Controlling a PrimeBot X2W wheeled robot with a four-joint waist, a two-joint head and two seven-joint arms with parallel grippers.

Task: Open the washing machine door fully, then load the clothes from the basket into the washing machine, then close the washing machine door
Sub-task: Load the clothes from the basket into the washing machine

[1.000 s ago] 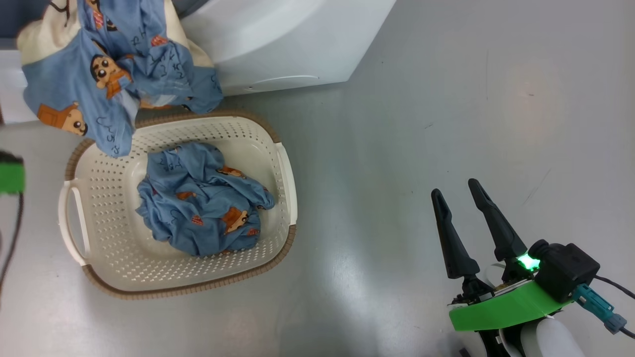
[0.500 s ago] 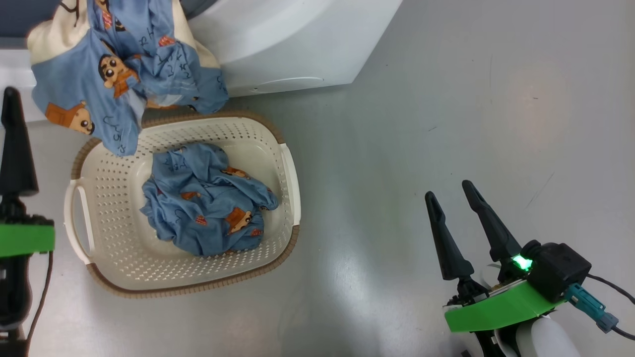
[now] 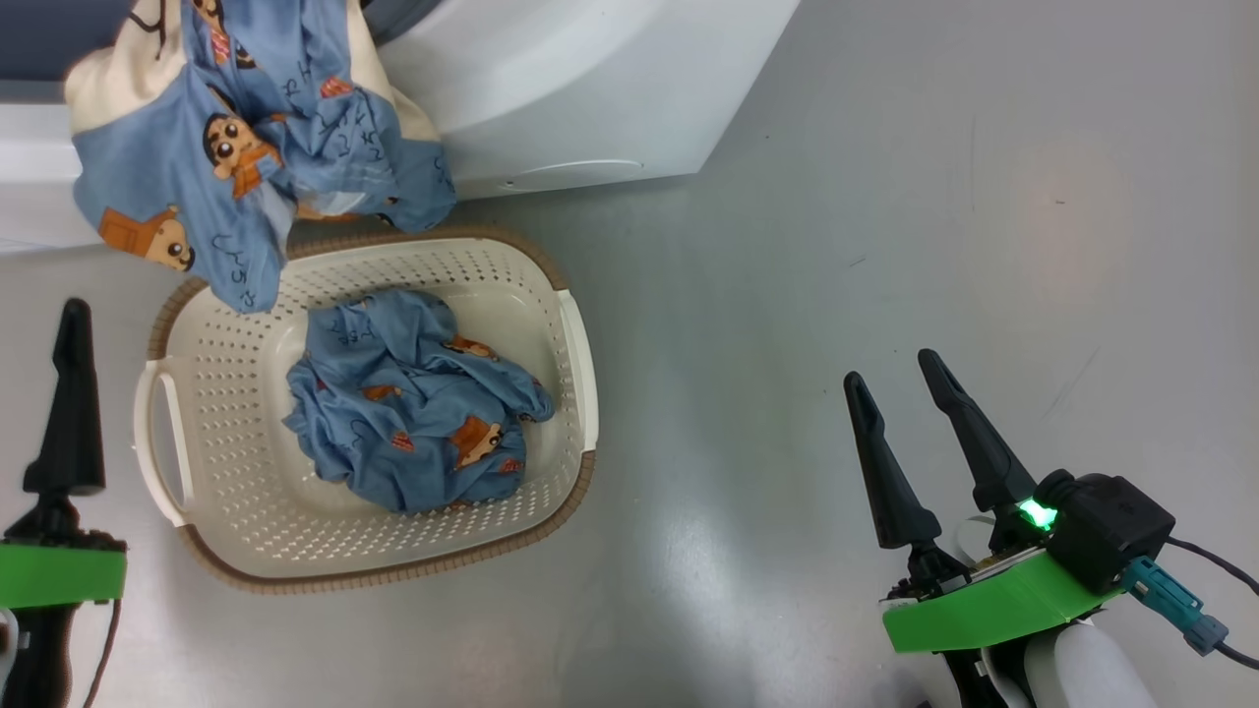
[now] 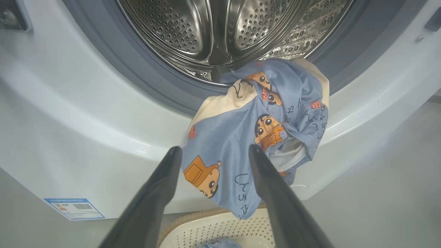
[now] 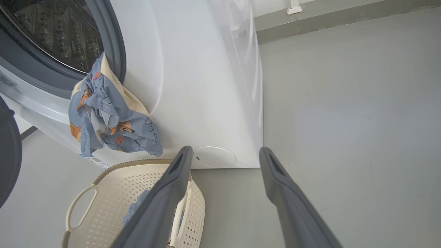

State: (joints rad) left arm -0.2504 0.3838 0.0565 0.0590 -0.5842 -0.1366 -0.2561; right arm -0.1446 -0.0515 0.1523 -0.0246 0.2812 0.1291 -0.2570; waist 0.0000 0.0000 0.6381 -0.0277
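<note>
Clothes (image 3: 197,167) are sitting in two places. One light-blue garment (image 4: 248,137) is hanging over the lower lip of the washing machine (image 4: 69,120) opening. Its upper part is lying across the grey rubber ring (image 4: 144,79) at the mouth of the steel drum (image 4: 206,31). Its lower part is drooping down the white front panel, above the far rim of the basket (image 3: 226,492). A second garment (image 3: 413,423) is lying crumpled in the middle of the basket, which is standing on the grey floor (image 3: 885,197) just in front of the machine.

Left tool (image 4: 212,150) is standing wide and gripping nothing. It is hovering to the left of the basket and pointing at the hanging garment from the near side, apart from it.

Right tool (image 3: 891,369) is also standing wide and empty. It is hovering over bare floor well to the right of the basket and pointing toward the machine's round white flap (image 5: 214,156).

A small blue label (image 4: 74,208) is showing at the lower left of the front panel.
</note>
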